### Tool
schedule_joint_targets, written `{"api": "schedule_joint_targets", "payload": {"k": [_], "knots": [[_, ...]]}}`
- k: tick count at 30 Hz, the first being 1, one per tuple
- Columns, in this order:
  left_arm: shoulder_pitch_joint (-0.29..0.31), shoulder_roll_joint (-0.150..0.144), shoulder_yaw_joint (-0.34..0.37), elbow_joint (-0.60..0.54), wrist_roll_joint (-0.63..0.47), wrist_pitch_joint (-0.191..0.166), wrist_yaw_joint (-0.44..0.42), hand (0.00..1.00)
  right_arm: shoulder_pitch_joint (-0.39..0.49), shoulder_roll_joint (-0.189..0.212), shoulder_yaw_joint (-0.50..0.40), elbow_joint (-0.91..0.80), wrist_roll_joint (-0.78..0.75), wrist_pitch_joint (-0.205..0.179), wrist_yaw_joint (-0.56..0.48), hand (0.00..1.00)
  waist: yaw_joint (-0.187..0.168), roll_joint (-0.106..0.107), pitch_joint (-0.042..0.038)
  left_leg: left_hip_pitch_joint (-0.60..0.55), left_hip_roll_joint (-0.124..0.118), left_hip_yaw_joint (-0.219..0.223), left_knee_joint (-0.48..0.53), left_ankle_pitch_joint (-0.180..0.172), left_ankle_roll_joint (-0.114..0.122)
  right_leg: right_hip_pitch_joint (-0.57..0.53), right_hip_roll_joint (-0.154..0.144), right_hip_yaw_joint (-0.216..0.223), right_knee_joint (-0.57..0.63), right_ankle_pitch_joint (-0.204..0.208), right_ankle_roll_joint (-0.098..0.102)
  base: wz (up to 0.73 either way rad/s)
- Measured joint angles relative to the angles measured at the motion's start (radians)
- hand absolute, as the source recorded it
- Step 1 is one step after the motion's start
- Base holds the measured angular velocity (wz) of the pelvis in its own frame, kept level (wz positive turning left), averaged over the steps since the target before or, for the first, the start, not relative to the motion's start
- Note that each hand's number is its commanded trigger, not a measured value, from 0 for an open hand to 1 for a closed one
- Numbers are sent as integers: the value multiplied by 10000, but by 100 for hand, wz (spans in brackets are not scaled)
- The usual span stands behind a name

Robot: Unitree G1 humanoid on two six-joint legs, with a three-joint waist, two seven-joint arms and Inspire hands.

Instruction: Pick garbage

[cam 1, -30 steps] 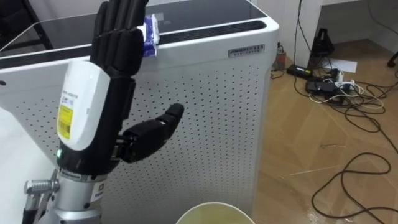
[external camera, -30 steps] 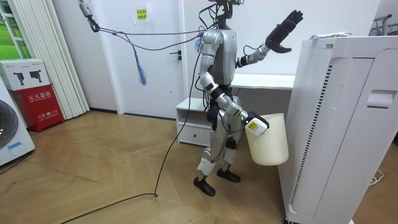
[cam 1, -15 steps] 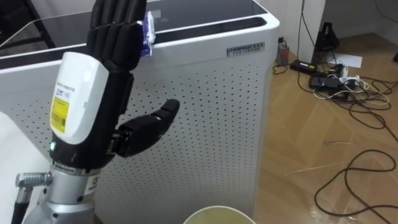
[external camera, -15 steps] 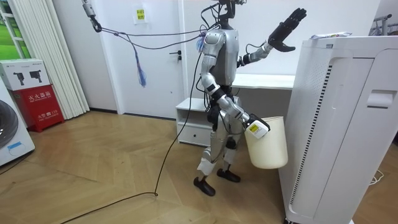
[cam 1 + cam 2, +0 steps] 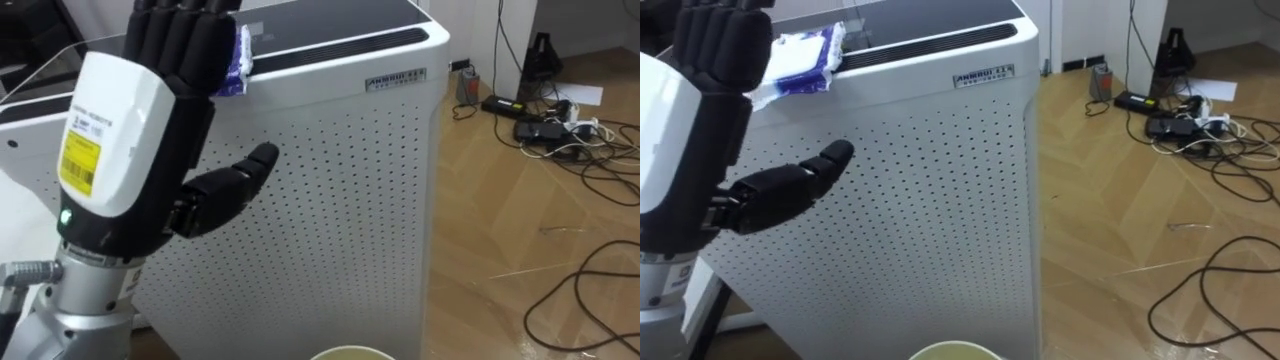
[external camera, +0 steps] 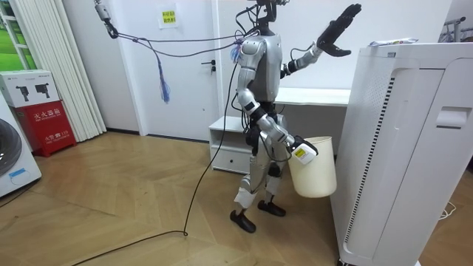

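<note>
Crumpled blue-and-white wrapper (image 5: 798,52) lying on the dark flat top of a tall white perforated appliance (image 5: 920,200), close to the front edge and just beside the long slotted vent. Held by neither hand. Nearest to it in the eye views, the left hand (image 5: 115,130), raised high with its white back to the camera, fingers straight and close together, thumb jutting sideways across the appliance's dotted front, holding nothing. From the room, that hand up above the level of the appliance's top and short of its near edge, so apart from the wrapper. Lower down, the right hand (image 6: 301,151) at the rim of a cream bucket (image 6: 316,174), hanging at thigh height between the robot and the appliance; clasped there, not loose. Bucket's rim just peeking in at the bottom of the eye views, near the foot of the appliance. Standing upright on the wooden floor (image 5: 500,240), facing the appliance and near it. To the right of the appliance, a tangle of dark cables (image 5: 560,135) spread over the boards. Behind the robot in the room view, a low white cabinet (image 6: 229,140) and a white door (image 6: 188,66); at the room view's far left, a red box (image 6: 41,111)
</note>
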Motion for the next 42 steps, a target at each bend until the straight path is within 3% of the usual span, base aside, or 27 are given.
{"api": "schedule_joint_targets", "payload": {"k": [8, 15, 24, 30, 38, 42], "knots": [[0, 206, 25, -1, -1, 299, -323, 0, -3, -11, -2, -33, -17, 206, -1, 100, 16, -23, 54, 24, 6, 75, -66, 15, 6, -16, -9, 29, -3, 0, 0, -2], [-1, 227, 90, 15, -1, 768, -560, 0, -5, -72, -10, -381, -196, 384, -31, 100, 12, 53, 92, 32, 8, 108, -131, 28, 5, -39, -17, 30, -9, 0, 0, 0], [-37, 228, 90, 41, -17, 1498, -1896, 0, -3, -245, -16, -557, -197, 747, -39, 100, -4, 99, 71, 27, 14, 153, -119, 27, 5, -49, -26, 69, -1, 0, 0, 0], [-37, 228, 90, 334, -18, 1980, -2563, 0, 23, -284, -15, -582, -220, 969, -66, 100, -9, 203, 2, 41, 28, 199, -106, 27, 6, -50, -21, 106, 8, 0, -1, -1], [-38, 230, 89, 543, -31, 2351, -3214, 0, 123, -352, -12, -576, -214, 1084, -64, 100, -22, 290, 37, 85, 31, 234, -135, 27, 8, -46, -23, 177, 23, 0, 0, -1], [-48, 577, 88, 831, -30, 2506, -3597, 0, 173, -357, 15, -581, -214, 1220, -64, 100, -34, 273, 49, 118, 30, 249, -185, 27, 7, -46, -26, 183, 34, 0, 0, 0]]}}
